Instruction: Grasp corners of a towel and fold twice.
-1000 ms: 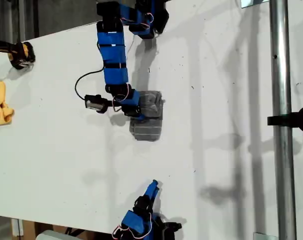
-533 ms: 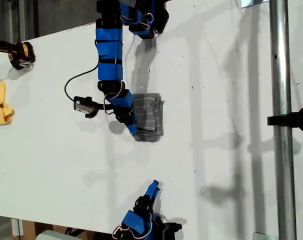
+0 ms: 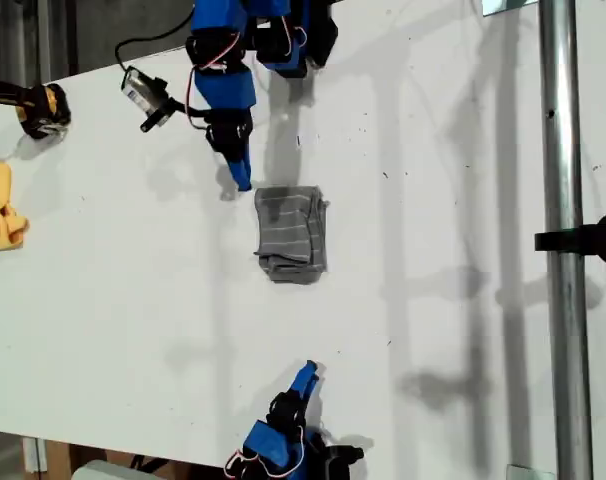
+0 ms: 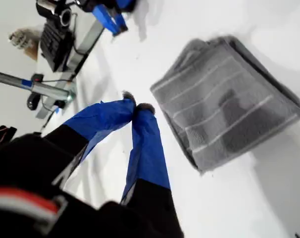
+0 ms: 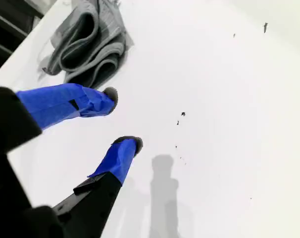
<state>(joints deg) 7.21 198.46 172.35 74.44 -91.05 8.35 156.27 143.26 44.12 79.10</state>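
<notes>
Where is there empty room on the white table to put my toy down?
The white table is bare between the folded grey striped towel and the metal pole, and between the towel and the yellow cloth. It is crowded near my first gripper, beside the towel.

The grey towel (image 3: 292, 235) with thin white stripes lies folded into a small flat rectangle, mid-table.

light: bright, even | shadows: soft on table (image 3: 433, 300) | wrist views: slight blur
</notes>
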